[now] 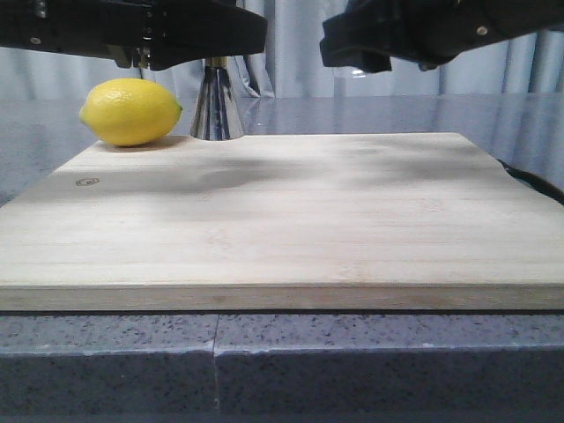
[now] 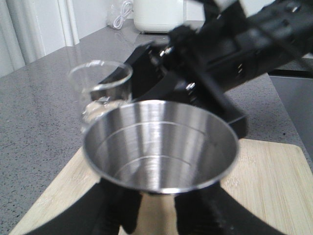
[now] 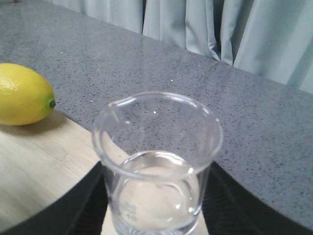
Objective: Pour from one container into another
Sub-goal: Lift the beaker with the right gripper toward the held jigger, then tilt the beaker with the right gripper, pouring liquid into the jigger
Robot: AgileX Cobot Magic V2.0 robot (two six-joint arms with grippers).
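Note:
The steel jigger (image 1: 216,110) is held up above the wooden board (image 1: 282,220), with its top hidden by my left arm. From the left wrist view I look down into its open shiny cup (image 2: 161,147). My left gripper (image 2: 159,215) is shut on it, a black finger on either side below the rim. The glass beaker (image 3: 156,166) holds a little clear liquid and stands upright. My right gripper (image 3: 156,208) is shut on it. The beaker (image 2: 100,88) hangs well to the right of the jigger, apart from it.
A yellow lemon (image 1: 130,111) lies on the board's back left corner. The board rests on a grey speckled counter (image 1: 282,352). Curtains hang behind. A white appliance (image 2: 156,14) with a cable stands far off on the counter.

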